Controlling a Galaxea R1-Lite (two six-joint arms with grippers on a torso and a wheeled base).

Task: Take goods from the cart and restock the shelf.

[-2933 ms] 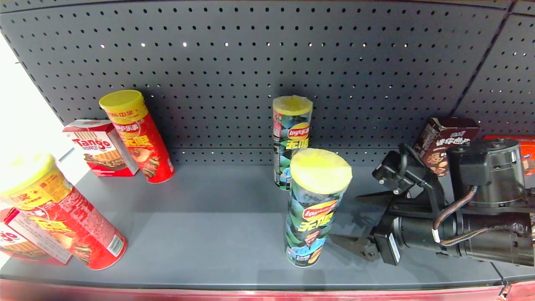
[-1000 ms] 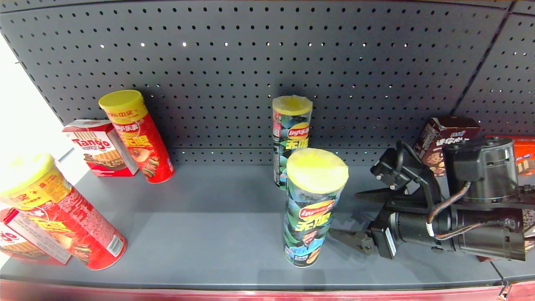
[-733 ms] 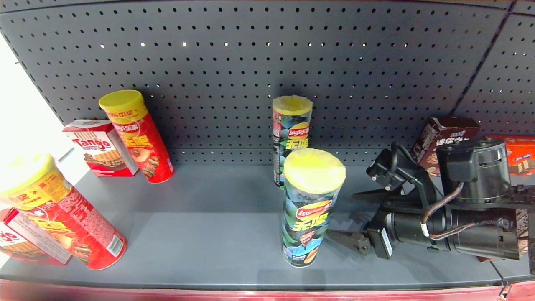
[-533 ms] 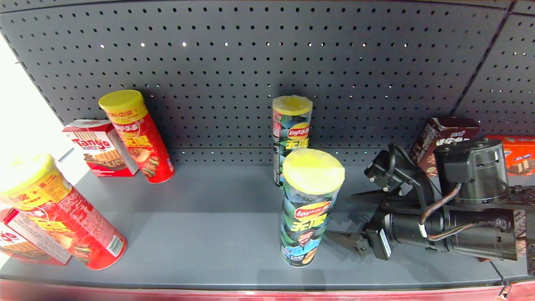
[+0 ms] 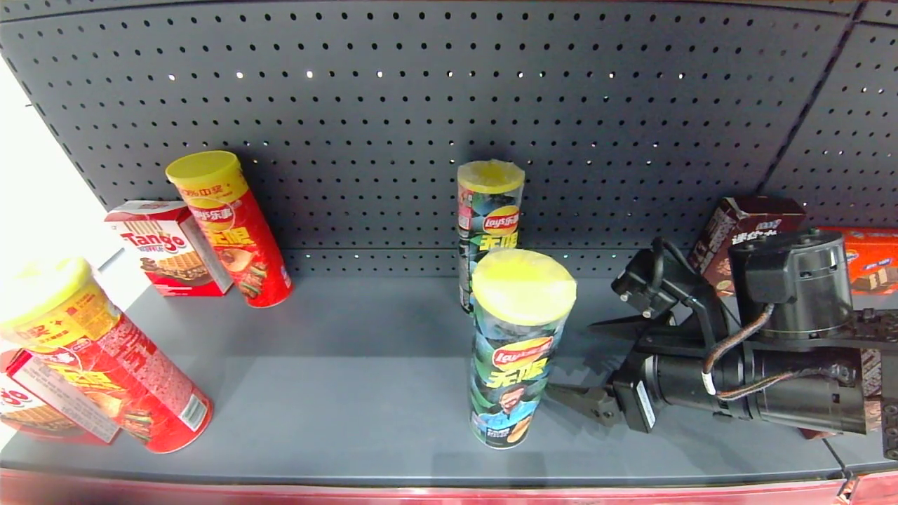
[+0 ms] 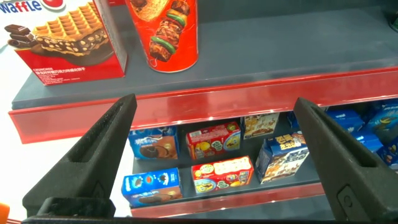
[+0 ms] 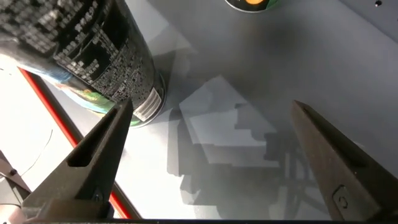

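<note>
Front chip can [image 5: 518, 351] stands upright nr front edge of shelf [image 5: 337, 393], free of any grip. R gripper [image 5: 575, 359] lies level just beside it, spread wide, nothing held; near finger v. close to can base, can't tell if touching. L gripper [image 6: 214, 106] also wide apart, empty, before shelf's red lip.

Risk: tall narrow can, small footprint. A sideways swing on pull-back cd clip it & tip it off the edge, or into 2nd can [image 5: 490, 231] behind.

Cans: glossy printed tubes, yellow plastic lids, prob. slick on smooth painted deck. Perforated pegboard [image 5: 421, 105] at back.
</note>
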